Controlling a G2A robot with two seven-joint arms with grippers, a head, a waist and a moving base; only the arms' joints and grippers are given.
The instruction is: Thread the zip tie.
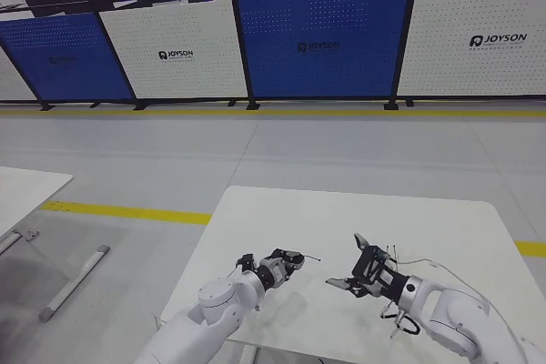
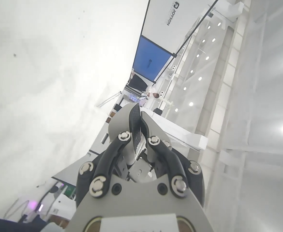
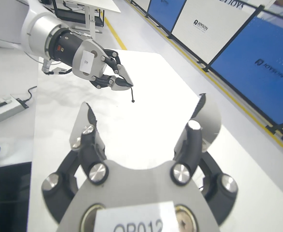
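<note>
Top: zip tie (image 1: 309, 257) clamped in left gripper (image 1: 291, 261), long axis laid 9-to-3, free end aimed at right gripper (image 1: 344, 263), spread wide, near at 3 o'clock. Left wrist: pads (image 2: 135, 121) pressed together. Right wrist: tie's end hung from left gripper, not yet caught.

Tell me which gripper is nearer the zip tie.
Left. The left gripper is shut on the zip tie; the right gripper is open, apart from it, facing its free end.

Zip tie (image 3: 132, 94) mostly inside left pincer (image 3: 128, 84)
</note>
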